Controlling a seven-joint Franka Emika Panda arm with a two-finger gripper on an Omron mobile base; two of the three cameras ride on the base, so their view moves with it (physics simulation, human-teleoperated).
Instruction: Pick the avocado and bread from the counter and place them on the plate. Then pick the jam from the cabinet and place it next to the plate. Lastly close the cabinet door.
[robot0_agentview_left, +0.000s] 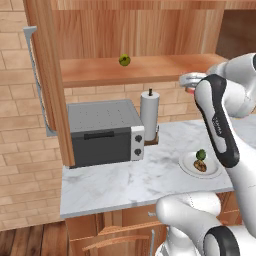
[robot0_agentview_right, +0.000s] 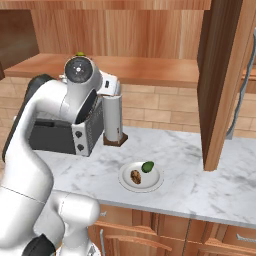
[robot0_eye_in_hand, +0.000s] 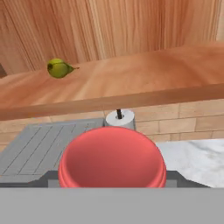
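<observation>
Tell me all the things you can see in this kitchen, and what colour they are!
avocado: one, dark green, on the plate.
bread: one, tan-brown, on the plate beside the avocado.
plate: one, white, on the counter.
counter: one, white-grey marble.
jam: one, red, held in front of the cabinet shelf.
cabinet: one, reddish-brown wood, doors open.
round fruit: one, yellow-green, on the cabinet shelf.
paper-towel roll: one, white, upright on the counter.
toaster oven: one, grey, beside the roll.
gripper: one, jaws closed on the jam.
</observation>
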